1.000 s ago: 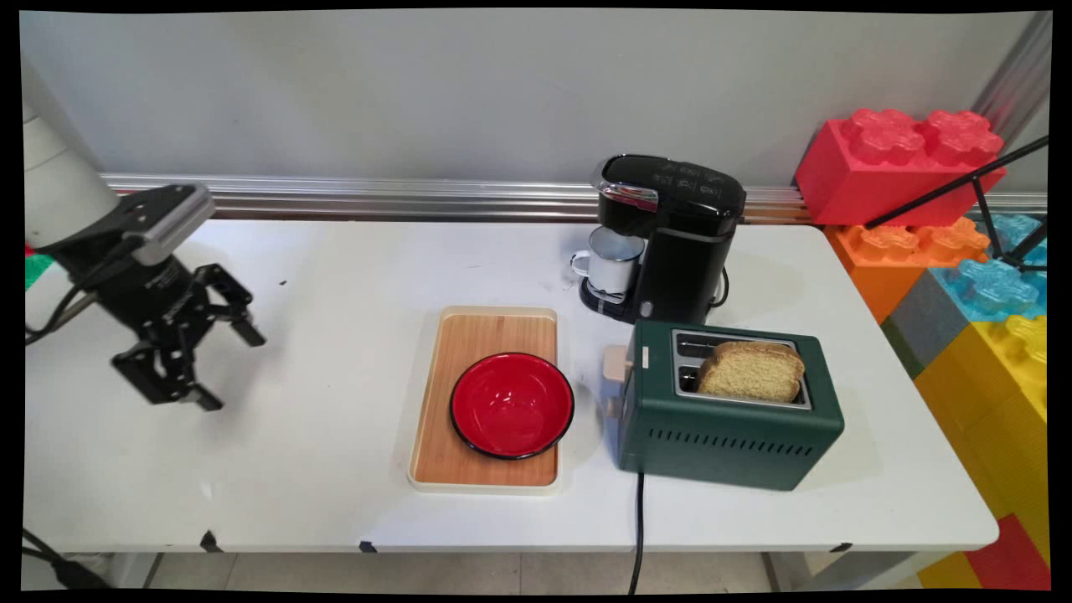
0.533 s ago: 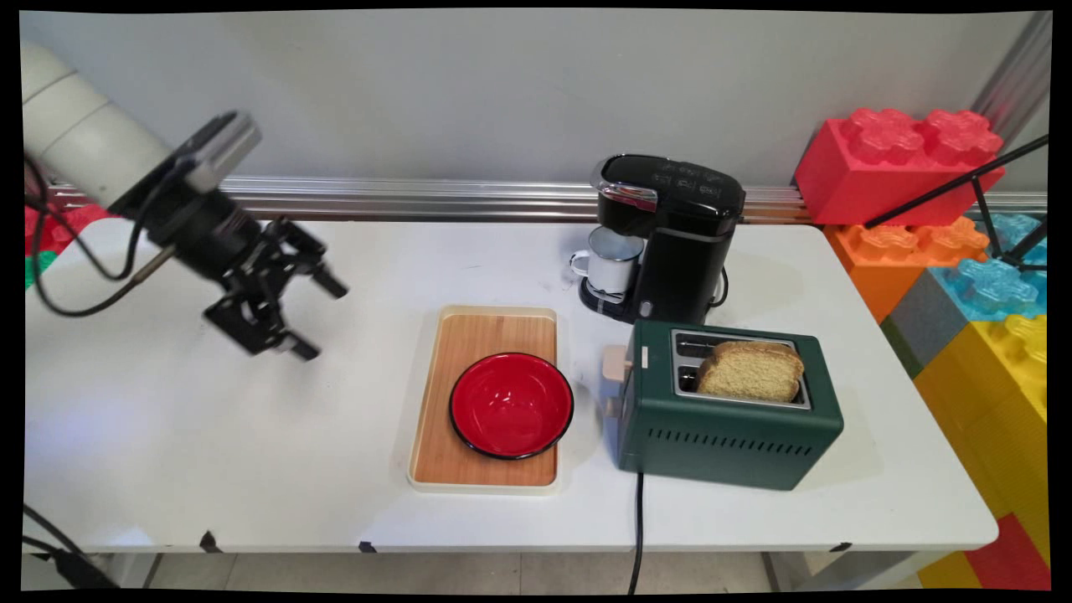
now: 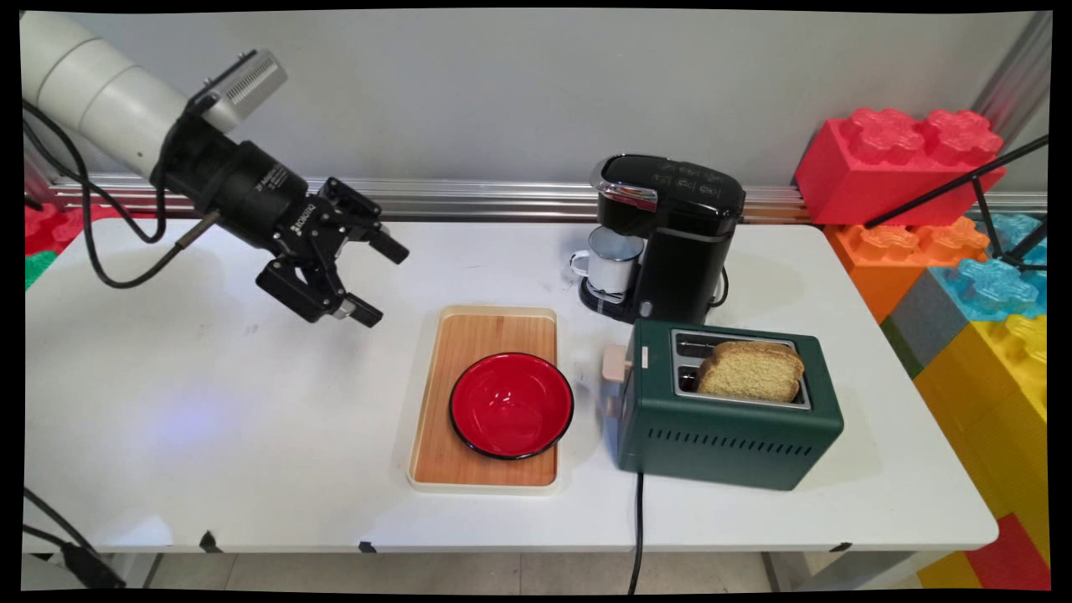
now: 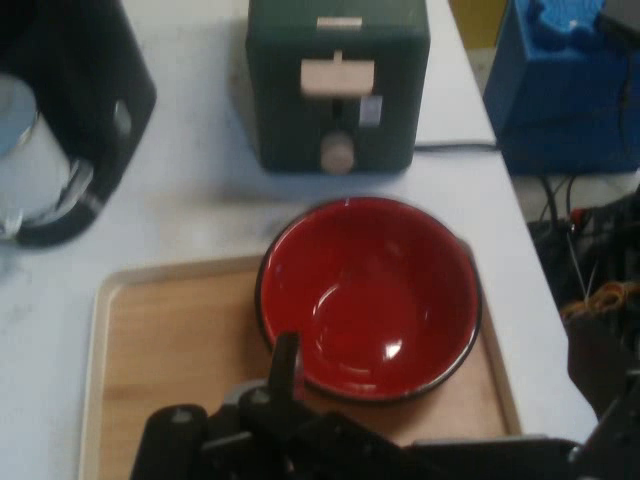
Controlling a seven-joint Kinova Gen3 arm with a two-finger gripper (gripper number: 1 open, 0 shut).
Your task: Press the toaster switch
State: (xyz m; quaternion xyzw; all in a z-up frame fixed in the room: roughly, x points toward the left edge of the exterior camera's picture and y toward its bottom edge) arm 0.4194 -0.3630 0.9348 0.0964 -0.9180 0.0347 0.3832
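Above the table (image 3: 209, 402), left of the lengthwise tray (image 3: 486, 327), claw (image 3: 375, 280) spread, empty, angled toward red bowl (image 3: 512, 404).

Main view overlooks table; hand view shares bowl (image 3: 511, 405) (image 4: 368, 296), toaster (image 3: 729, 410) (image 4: 338, 85).

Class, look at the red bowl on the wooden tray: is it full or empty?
Empty. The red bowl shows only its bare, glossy inside in both views; it sits upright on the wooden tray.

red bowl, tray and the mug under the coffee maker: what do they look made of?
Red bowl: glossy, sharp highlights, thin black rim; looks like enamelled metal or lacquered plastic. Tray: wood-grain floor, likely bamboo, with a cream rim, matte. Mug: white with a dark rim, probably enamelled metal.
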